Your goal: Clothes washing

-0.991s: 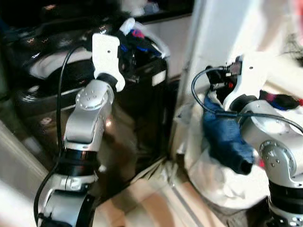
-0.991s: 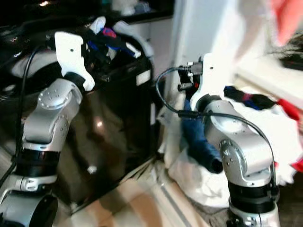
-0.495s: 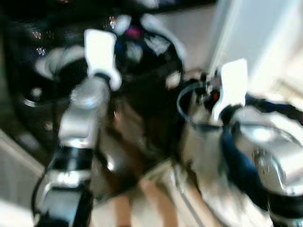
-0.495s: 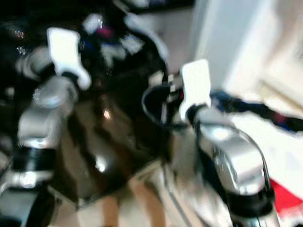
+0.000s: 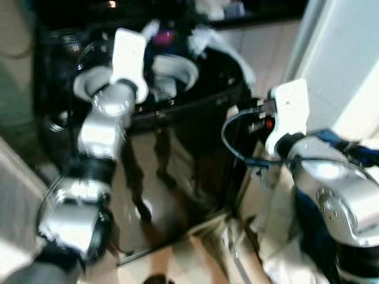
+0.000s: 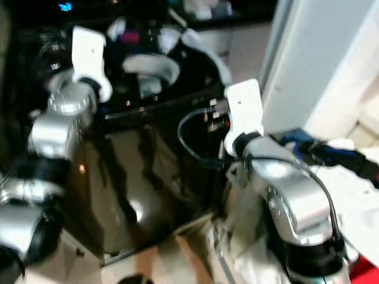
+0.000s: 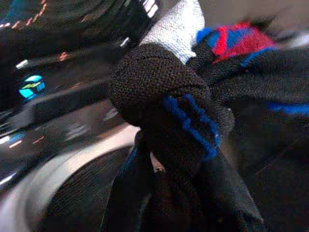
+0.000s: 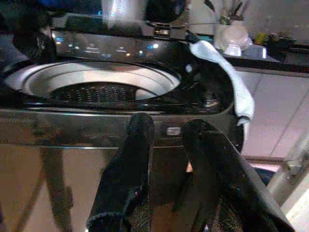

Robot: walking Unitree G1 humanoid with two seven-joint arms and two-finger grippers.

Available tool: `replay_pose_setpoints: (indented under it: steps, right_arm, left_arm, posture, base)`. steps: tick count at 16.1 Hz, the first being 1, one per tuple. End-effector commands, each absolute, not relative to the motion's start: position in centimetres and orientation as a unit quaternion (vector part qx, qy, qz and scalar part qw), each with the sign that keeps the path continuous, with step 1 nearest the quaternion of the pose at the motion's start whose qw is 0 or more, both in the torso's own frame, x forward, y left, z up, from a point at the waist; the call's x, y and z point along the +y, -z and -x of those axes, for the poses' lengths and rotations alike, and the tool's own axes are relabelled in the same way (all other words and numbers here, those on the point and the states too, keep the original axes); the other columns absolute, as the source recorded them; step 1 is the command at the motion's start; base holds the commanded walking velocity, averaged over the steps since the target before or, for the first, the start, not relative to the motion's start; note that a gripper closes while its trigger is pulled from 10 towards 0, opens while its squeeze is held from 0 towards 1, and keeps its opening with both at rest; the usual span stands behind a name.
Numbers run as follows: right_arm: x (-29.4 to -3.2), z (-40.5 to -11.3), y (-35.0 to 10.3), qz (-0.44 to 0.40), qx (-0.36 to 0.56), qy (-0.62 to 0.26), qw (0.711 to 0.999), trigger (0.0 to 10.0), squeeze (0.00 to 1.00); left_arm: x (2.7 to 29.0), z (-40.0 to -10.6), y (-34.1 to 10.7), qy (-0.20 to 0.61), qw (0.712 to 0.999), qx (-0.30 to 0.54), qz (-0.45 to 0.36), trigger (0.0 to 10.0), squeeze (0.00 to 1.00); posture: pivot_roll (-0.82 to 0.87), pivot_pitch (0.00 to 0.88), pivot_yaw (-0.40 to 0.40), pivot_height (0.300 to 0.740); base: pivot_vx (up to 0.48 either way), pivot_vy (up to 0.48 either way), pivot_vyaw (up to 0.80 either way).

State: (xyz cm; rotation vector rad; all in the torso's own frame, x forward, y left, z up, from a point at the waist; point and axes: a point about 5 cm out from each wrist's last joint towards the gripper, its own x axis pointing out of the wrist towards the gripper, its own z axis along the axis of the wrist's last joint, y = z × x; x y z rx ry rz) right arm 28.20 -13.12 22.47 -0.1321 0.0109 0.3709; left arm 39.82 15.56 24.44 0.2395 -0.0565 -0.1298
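A black top-loading washing machine point(image 5: 177, 154) stands open, its steel drum point(image 8: 96, 84) in view. My left arm reaches over the rim of the drum. The left gripper point(image 7: 166, 159) is shut on a dark knit garment point(image 7: 159, 92) with blue stripes, bunched with grey and red-blue cloth point(image 5: 161, 38). My right gripper point(image 8: 166, 128) is level with the washer's front, its fingers point(image 8: 130, 164) a little apart, with nothing between them. A blue garment point(image 5: 308, 216) hangs under the right arm.
A pale blue cloth point(image 8: 227, 72) drapes over the washer's right corner. Behind the machine is a dark counter with jars point(image 8: 231, 36). A white wall panel point(image 5: 343, 65) stands to the right, with a white laundry pile point(image 6: 355, 189) on the floor below it.
The whole picture has swung, so the camera has moved and now looks down into the drum. The left arm keeps its cloth, and the right wrist is now nearer the washer's front corner.
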Motion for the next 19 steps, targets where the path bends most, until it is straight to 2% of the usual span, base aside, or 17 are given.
replay_pose_setpoints:
  steps: [1, 3, 8, 9, 10, 19]
  right_arm:
    - [-13.0, -27.8, -22.9, 0.06, 0.003, -0.197, 0.978, 10.0, 0.0]
    - [-12.6, -27.5, -22.7, 0.058, 0.021, -0.222, 0.973, 10.0, 0.0]
    - [-11.3, -26.6, -22.2, 0.076, 0.041, -0.269, 0.959, 10.0, 0.0]
    - [-11.1, -26.3, -22.1, 0.079, 0.046, -0.274, 0.957, 10.0, 0.0]
    - [-11.0, -26.2, -22.1, 0.079, 0.048, -0.277, 0.957, 10.0, 0.0]
    - [-11.1, -26.0, -21.9, 0.074, 0.062, -0.266, 0.959, 10.0, 0.0]
  left_arm:
    - [15.1, -40.7, -25.3, 0.065, 0.983, -0.03, -0.172, 10.0, 0.0]
    - [16.1, -42.0, -26.0, 0.039, 0.977, -0.012, -0.207, 10.0, 0.0]
    - [16.8, -42.9, -27.3, 0.029, 0.979, 0.017, -0.201, 10.0, 0.0]
    - [16.7, -42.9, -27.0, 0.039, 0.976, 0.038, -0.21, 10.0, 0.89]
    - [16.7, -42.9, -26.9, 0.041, 0.978, 0.046, -0.199, 10.0, 1.0]
    - [16.6, -42.7, -25.6, 0.083, 0.97, 0.111, -0.202, 10.0, 1.0]
  posture:
    - [-0.03, 0.0, 0.039, 0.74]
    - [-0.03, 0.0, 0.033, 0.74]
    - [-0.06, 0.0, 0.041, 0.74]
    - [-0.06, 0.0, 0.046, 0.74]
    - [-0.06, 0.0, 0.046, 0.74]
    - [-0.08, 0.0, 0.063, 0.74]
  base:
    - [0.0, 0.0, 0.0]
    - [0.0, 0.0, 0.0]
    - [0.0, 0.0, 0.0]
    - [0.0, 0.0, 0.0]
    - [0.0, 0.0, 0.0]
    - [0.0, 0.0, 0.0]
